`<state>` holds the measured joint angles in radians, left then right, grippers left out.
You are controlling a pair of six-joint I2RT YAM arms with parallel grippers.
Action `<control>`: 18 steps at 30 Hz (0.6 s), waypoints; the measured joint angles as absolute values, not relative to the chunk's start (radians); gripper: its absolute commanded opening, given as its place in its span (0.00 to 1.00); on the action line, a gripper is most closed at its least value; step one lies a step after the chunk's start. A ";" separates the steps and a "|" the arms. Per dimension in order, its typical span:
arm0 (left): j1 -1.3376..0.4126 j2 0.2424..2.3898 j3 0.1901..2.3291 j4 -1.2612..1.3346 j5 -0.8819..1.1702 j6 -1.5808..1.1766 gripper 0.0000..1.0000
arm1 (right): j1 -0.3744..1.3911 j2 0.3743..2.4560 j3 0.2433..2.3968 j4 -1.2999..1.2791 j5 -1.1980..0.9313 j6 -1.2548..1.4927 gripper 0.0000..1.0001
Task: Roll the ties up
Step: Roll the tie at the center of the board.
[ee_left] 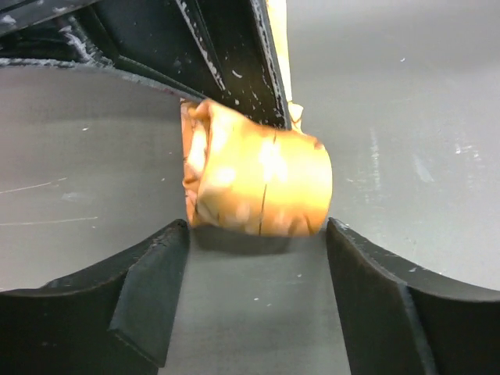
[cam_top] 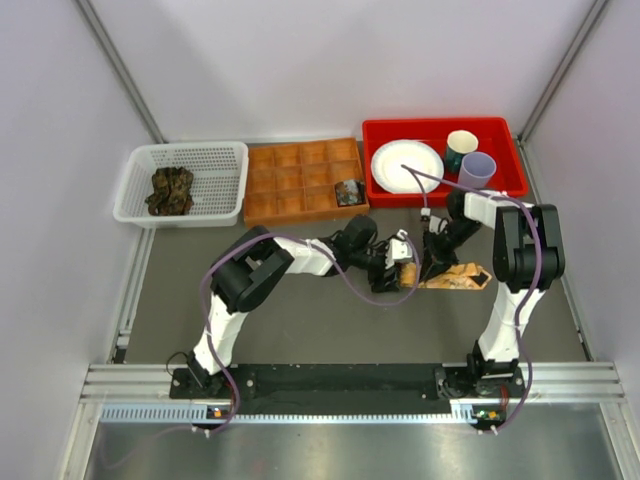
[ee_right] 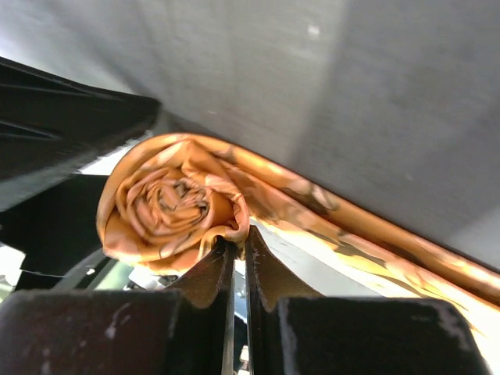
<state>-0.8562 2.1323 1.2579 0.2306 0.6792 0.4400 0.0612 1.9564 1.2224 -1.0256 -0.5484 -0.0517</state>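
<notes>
The tan-orange tie (cam_top: 458, 277) lies on the grey tabletop (cam_top: 300, 320) between the two arms, nearer to the right one, and one end of it is wound into a tight roll (ee_right: 168, 205). The right tool (ee_right: 238, 244) is closed completely, and its thin tips pinch a fold of fabric at the lower edge of this roll. In the right wrist view the unrolled part of the tie runs away from the roll to the right, flat on the tabletop. The left tool (ee_left: 256, 233) is wide open and holds nothing. Its two black fingers (ee_left: 148, 301) stand one at each end of the roll, very close to it, and I cannot tell if they touch the fabric. Farther back, a white basket (cam_top: 225, 160) holds dark ties (cam_top: 171, 190) in a heap. A brown compartment tray (cam_top: 290, 180) has one small dark roll (cam_top: 348, 192) in its near right corner compartment. A red tray (cam_top: 500, 140) carries a white plate (cam_top: 407, 165), a dark green cup (cam_top: 461, 148) and a pale purple cup (cam_top: 477, 170).
</notes>
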 measured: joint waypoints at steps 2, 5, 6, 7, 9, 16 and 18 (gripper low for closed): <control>-0.851 2.132 1.216 0.320 0.705 0.411 0.80 | 0.061 1.956 1.223 -1.031 -0.527 -0.051 0.00; -0.849 2.136 1.174 0.429 0.720 0.363 0.85 | 0.062 1.957 1.226 -1.037 -0.502 -0.049 0.00; -0.849 2.140 1.163 0.466 0.720 0.345 0.88 | 0.062 1.958 1.228 -1.039 -0.496 -0.049 0.00; -0.849 2.147 1.156 0.503 0.720 0.329 0.89 | 0.062 1.962 1.233 -1.044 -0.492 -0.048 0.00; -0.851 2.169 1.155 0.569 0.718 0.308 0.91 | 0.063 1.973 1.246 -1.055 -0.487 -0.049 0.00; -0.879 2.205 1.246 0.507 0.671 0.335 0.91 | 0.063 1.992 1.266 -1.082 -0.479 -0.060 0.00; -0.895 2.211 1.295 0.432 0.646 0.367 0.88 | 0.063 1.992 1.266 -1.083 -0.476 -0.067 0.00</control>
<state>-0.8951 2.2108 1.2949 0.4320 0.6456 0.3668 0.0631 1.9923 1.2663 -1.0832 -0.4755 -0.0673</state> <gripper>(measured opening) 0.912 0.030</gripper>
